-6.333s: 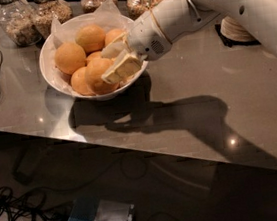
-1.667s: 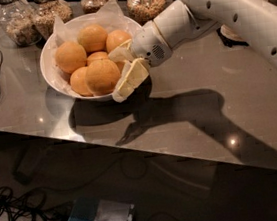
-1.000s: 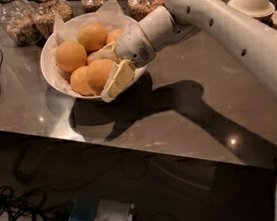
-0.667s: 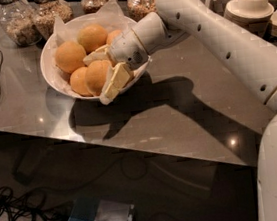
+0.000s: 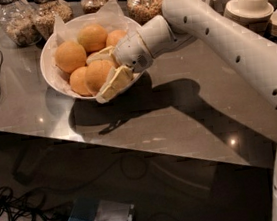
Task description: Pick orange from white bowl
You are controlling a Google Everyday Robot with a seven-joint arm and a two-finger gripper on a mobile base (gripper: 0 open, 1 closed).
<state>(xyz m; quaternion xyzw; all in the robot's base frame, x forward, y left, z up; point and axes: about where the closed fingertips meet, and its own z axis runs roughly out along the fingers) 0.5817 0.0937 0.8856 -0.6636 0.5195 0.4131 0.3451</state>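
Gripper (image 5: 95, 77): shifted leftward, deeper into white bowl (image 5: 45, 63), since earlier frames. Jaws open around front orange (image 5: 98, 69), one of six. Bowl near tabletop's far left corner, before glass jars (image 5: 17, 22).

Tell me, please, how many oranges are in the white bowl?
6: one orange at the back, one back right, one left, one front left, one front centre at the tool, one in the middle, partly hidden. Others may be hidden underneath.

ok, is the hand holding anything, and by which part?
Cannot be told. The hand sits in the white bowl, straddling the front orange across its sides, but that orange rests in the bowl, unlifted, so a firm hold isn't confirmed.
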